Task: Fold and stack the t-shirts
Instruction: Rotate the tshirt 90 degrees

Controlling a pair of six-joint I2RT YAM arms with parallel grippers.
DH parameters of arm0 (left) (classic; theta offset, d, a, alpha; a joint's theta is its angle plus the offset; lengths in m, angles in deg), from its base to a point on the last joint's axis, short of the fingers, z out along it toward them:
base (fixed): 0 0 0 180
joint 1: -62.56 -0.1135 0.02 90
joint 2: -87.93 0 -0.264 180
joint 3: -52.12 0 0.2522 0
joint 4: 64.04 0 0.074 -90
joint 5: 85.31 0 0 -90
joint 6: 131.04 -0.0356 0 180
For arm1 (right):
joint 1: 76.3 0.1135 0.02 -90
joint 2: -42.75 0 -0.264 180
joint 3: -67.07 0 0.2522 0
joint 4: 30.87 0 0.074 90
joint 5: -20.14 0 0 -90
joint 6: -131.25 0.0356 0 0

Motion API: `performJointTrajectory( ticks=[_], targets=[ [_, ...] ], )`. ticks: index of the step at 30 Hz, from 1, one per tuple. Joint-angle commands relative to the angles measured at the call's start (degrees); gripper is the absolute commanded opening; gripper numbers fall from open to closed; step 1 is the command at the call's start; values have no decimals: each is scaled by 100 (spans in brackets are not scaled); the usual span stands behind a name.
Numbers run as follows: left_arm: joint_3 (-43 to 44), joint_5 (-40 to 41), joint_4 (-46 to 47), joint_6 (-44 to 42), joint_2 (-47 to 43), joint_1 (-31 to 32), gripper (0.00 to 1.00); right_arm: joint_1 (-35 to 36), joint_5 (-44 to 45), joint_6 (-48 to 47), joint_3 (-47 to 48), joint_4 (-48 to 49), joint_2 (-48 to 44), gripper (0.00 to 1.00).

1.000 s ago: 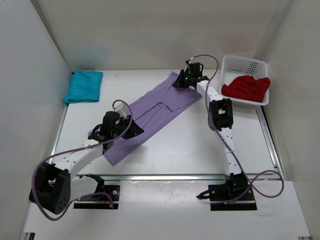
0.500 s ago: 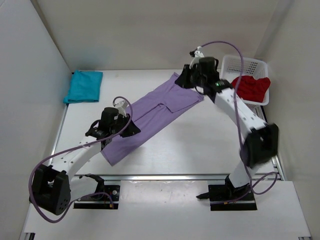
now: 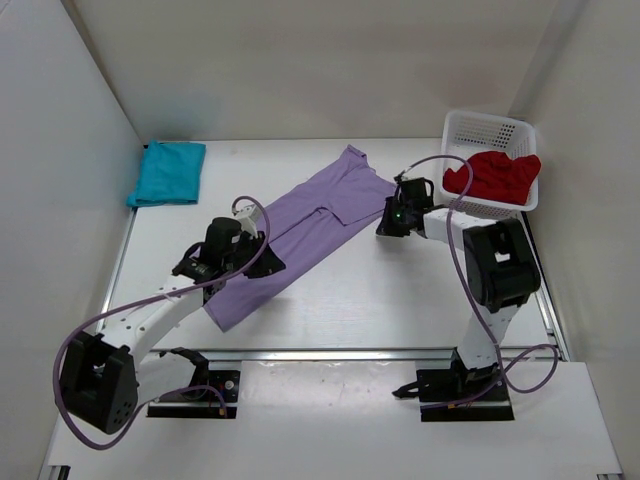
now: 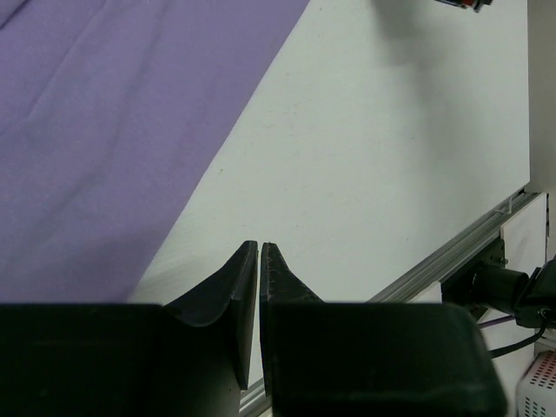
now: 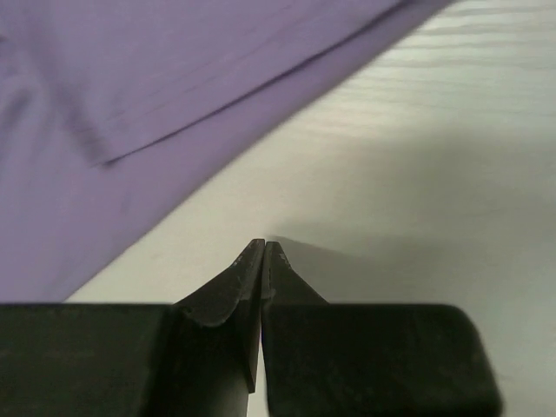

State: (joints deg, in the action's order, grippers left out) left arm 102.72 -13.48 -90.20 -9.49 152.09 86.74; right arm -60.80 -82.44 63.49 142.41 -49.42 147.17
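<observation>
White table [image 3: 400,290] bears the lavender shirt [image 3: 300,225], partly folded. Left gripper [image 4: 260,249] and right gripper [image 5: 263,247] are closed and empty. I judge each must open to pinch an edge.

The lavender t-shirt [image 3: 300,235] is soft matt cloth, smooth but for faint creases and a stitched hem line. Left of it, the teal t-shirt [image 3: 167,172] has the same dull cloth look. Right of it, the red t-shirt [image 3: 495,175] is rumpled matt cloth in a white plastic lattice basket [image 3: 487,128]. The worktop [image 3: 380,290] under it is white, smooth and faintly grained. The left tool [image 4: 260,248] and right tool [image 5: 263,246] have matt black fingers.
</observation>
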Motion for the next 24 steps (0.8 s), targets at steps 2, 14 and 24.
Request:
performJointTrajectory(
  ticks=[2,14,24],
  targets=[
    [-19,-46,142,-26,-185,25,14,-258,230,-193,678,129,578,0],
    [261,-151,36,-105,210,51,20,-329,273,-519,4590,-1928,2568,0],
    [552,-46,-412,-308,176,-291,31,689,-254,254,105,144,-1009,25]
  ],
)
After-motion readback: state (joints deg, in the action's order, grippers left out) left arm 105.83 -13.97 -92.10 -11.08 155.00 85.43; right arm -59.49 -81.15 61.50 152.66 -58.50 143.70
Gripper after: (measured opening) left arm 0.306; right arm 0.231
